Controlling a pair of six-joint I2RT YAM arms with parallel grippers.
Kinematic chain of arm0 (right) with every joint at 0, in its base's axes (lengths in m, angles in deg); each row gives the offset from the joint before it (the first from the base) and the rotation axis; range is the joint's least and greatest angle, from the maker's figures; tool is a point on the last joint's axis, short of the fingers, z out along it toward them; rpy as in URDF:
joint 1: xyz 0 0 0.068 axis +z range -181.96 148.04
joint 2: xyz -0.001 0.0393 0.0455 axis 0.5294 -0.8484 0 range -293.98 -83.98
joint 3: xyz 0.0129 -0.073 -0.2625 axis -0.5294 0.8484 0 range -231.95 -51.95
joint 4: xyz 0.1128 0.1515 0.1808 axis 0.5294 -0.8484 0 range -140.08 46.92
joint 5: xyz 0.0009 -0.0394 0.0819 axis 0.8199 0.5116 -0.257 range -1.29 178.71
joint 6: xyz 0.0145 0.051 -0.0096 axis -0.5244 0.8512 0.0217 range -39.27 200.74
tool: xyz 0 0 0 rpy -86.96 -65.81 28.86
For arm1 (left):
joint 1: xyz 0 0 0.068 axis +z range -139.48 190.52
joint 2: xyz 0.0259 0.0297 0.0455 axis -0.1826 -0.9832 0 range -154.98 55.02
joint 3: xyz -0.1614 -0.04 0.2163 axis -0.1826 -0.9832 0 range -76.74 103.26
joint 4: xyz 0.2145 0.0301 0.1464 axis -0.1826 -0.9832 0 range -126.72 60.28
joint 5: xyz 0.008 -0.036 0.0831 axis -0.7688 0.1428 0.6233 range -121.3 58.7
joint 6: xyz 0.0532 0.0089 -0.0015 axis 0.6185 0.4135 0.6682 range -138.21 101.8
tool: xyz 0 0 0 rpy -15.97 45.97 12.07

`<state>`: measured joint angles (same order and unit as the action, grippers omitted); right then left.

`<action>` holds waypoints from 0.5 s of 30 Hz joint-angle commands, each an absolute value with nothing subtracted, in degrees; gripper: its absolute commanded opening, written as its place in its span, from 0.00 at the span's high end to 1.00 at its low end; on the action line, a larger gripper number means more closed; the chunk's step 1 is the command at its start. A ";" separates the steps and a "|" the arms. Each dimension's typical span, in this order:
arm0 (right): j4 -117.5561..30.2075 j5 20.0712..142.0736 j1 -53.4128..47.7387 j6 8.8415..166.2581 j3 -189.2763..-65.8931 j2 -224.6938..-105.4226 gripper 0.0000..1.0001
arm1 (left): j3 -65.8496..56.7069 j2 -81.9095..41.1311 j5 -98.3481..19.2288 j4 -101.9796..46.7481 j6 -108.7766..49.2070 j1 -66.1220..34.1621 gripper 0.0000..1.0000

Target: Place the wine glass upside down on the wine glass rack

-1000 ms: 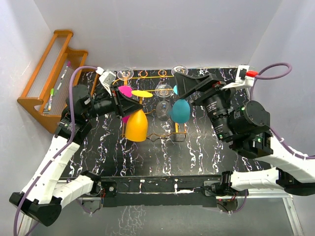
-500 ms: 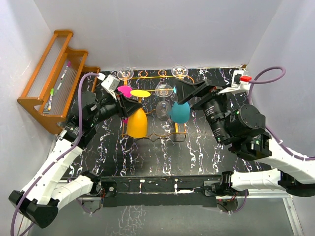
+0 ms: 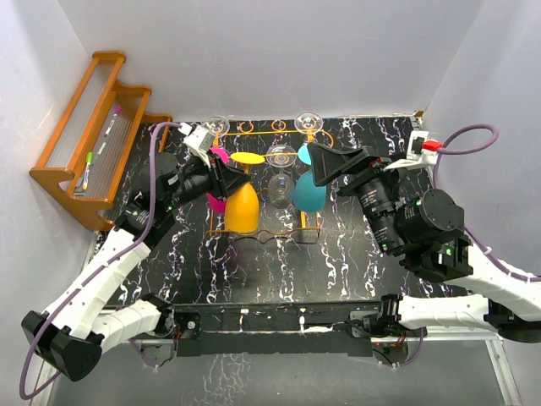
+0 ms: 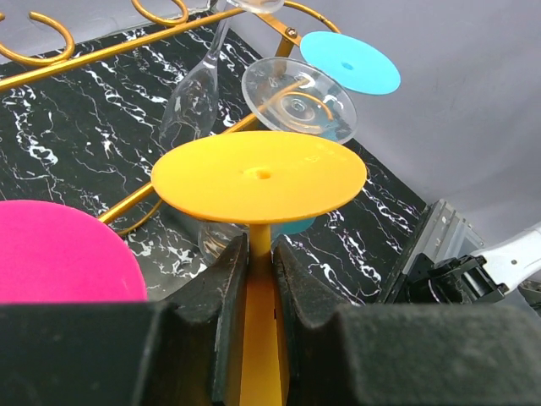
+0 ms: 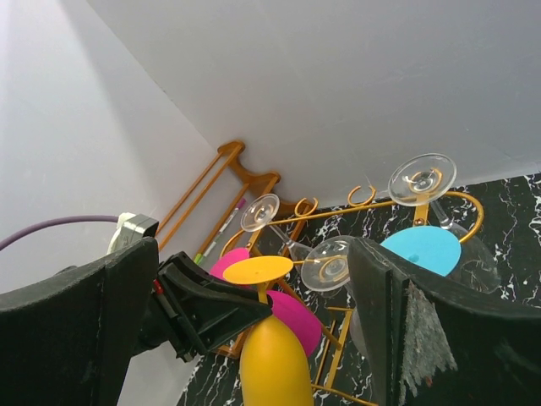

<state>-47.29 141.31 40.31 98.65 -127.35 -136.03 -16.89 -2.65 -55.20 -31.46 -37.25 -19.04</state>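
Note:
The yellow wine glass (image 3: 241,209) hangs upside down, base disc up, at the front left of the gold wire rack (image 3: 270,131). My left gripper (image 3: 226,179) is shut on its stem just under the disc (image 4: 258,175), fingers (image 4: 224,279) on both sides. I cannot tell whether the stem sits in a rack loop. In the right wrist view the glass (image 5: 275,368) hangs beside a pink one (image 5: 296,317). My right gripper (image 3: 324,162) is open and empty, above the rack's right side, near the teal glass (image 3: 308,193).
A pink glass (image 3: 216,156), a teal glass and three clear glasses (image 3: 281,156) hang upside down on the rack. A brown wooden stepped rack (image 3: 93,127) holding pens stands at the back left. White walls close in on three sides.
My left gripper has carried the yellow glass a little right and farther in among the rack's glasses. My right gripper has shifted slightly right and stays open.

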 commanded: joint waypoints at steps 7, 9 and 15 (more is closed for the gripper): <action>-43.83 140.97 40.50 98.46 -125.91 -133.17 0.02 | -14.78 -4.22 -52.23 -29.72 -36.34 -19.45 1.00; -43.78 140.82 40.55 98.53 -125.80 -132.95 0.02 | -14.41 -4.56 -51.89 -29.72 -36.31 -19.45 1.00; -43.78 140.48 40.54 98.56 -125.67 -132.93 0.02 | -14.38 -5.18 -51.15 -30.00 -36.45 -19.51 1.00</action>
<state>-45.87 141.25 40.31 98.80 -126.03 -133.45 -16.73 -5.43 -52.51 -31.37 -36.84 -19.24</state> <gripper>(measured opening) 0.982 0.137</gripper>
